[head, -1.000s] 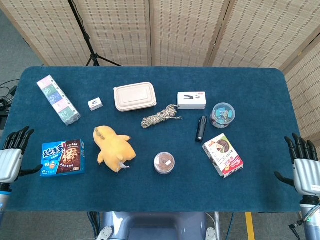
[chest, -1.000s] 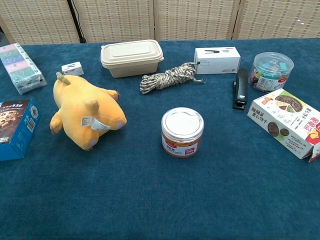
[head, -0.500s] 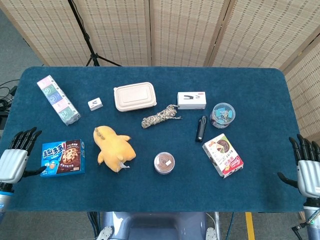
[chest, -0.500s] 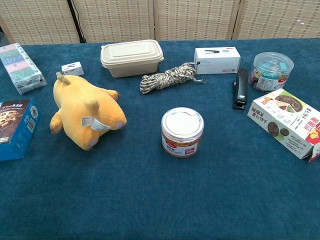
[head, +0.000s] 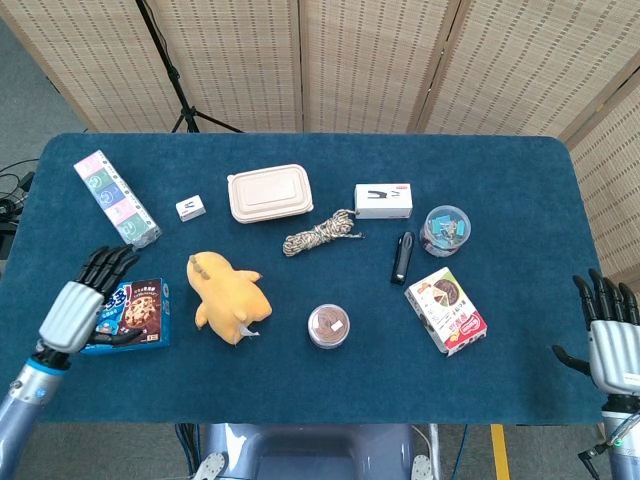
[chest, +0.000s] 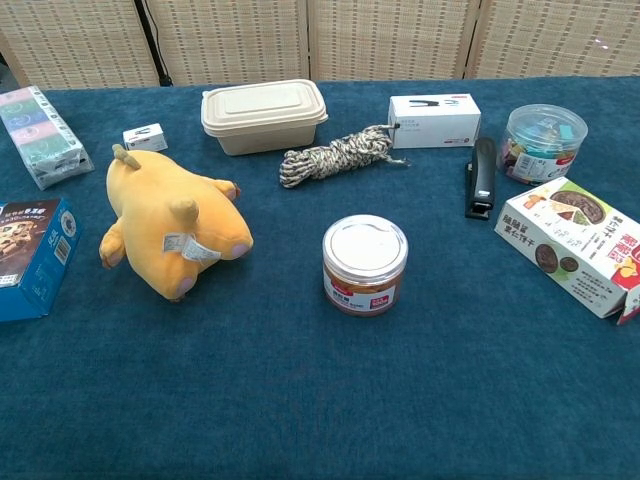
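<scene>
My left hand (head: 85, 299) hovers with its fingers spread over the left part of the blue cookie box (head: 138, 313), which also shows in the chest view at the left edge as the blue cookie box (chest: 30, 256). It holds nothing. My right hand (head: 612, 338) stands open off the table's right front corner, nearest the white and red snack box (head: 446, 311). Neither hand appears in the chest view.
On the blue table (head: 300, 385) lie a yellow plush toy (head: 229, 298), a small jar (head: 328, 326), a rope coil (head: 320, 232), a beige lunch box (head: 269, 193), a black stapler (head: 402, 256), a clip tub (head: 445, 229), a staples box (head: 383, 200) and a pastel pack (head: 116, 199).
My left hand has moved right from the table's left edge to above the cookie box. My right hand has barely shifted.
</scene>
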